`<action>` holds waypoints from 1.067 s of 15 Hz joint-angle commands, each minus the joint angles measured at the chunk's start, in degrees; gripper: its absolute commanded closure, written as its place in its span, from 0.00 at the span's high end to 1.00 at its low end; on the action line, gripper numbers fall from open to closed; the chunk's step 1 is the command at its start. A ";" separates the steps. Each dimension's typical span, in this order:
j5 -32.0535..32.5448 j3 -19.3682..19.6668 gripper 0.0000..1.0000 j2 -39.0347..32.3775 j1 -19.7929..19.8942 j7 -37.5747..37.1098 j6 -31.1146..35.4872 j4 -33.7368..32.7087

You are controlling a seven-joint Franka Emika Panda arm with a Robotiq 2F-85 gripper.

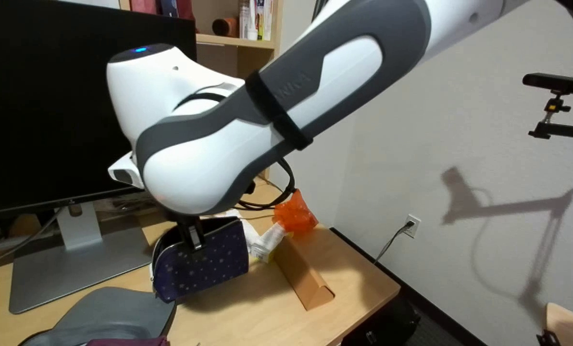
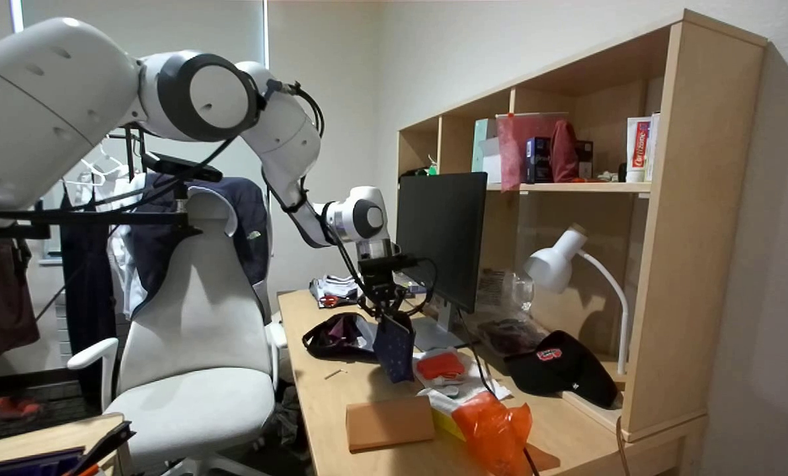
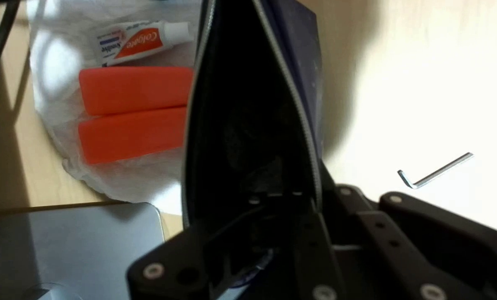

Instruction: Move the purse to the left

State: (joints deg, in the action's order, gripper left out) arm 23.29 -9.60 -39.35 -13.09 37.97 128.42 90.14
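Note:
The purse is a dark navy pouch with small star dots, its zipped top open. It hangs tilted above the desk, with a shadow under it, in an exterior view. It also shows edge-on in an exterior view. In the wrist view I look down into its dark open mouth, with the purse's outer side at the right. My gripper is shut on one side wall of the purse near the zipper, one finger outside and one inside. The jaws also show in the wrist view, where the inner finger is mostly dark.
A grey cap lies beside the purse. The monitor's base stands close by. A brown cardboard prism, an orange bag and white paper with red items lie around. A hex key lies on the desk.

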 commanded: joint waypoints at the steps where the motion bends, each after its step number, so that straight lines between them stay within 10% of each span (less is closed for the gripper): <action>1: 1.44 1.01 0.08 -0.45 -1.26 -2.07 0.37 0.09; 16: 3.05 3.63 0.08 1.63 -2.44 -6.14 1.05 5.43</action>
State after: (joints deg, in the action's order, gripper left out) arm 24.34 -6.67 -40.43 -15.93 35.44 128.34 91.78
